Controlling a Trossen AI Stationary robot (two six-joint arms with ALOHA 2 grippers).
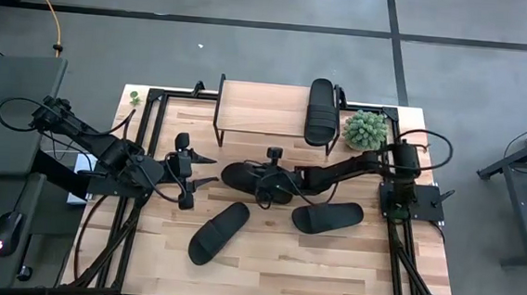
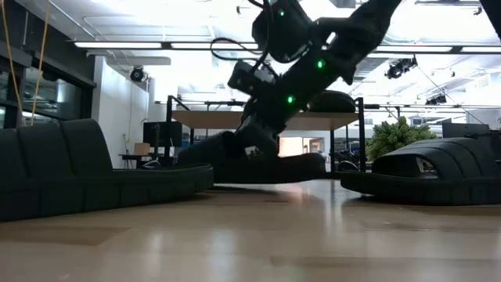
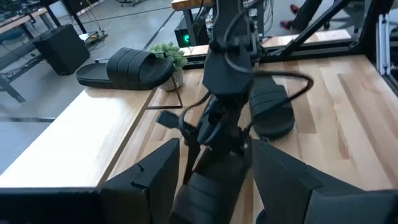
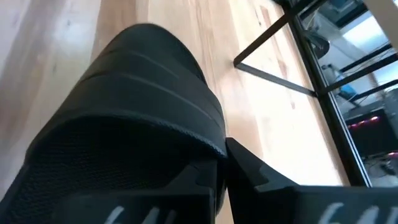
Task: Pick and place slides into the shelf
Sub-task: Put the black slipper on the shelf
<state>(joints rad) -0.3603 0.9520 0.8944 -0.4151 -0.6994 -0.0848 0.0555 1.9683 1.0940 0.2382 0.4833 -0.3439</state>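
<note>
The right gripper [image 1: 266,183] is clamping its fingers on the strap of a slide [image 1: 247,176] lying just in front of the shelf [image 1: 266,110]. It should be lifting straight up and clearing the shelf's edge. The left gripper [image 1: 208,168] is waiting nearby, fingers partly open.

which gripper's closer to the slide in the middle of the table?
Right. The right gripper is shut on the middle slide; the left gripper waits open just beside its toe end.

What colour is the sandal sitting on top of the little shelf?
Black all over, with a ribbed strap. The slide on the shelf shows best in the high view.
</note>
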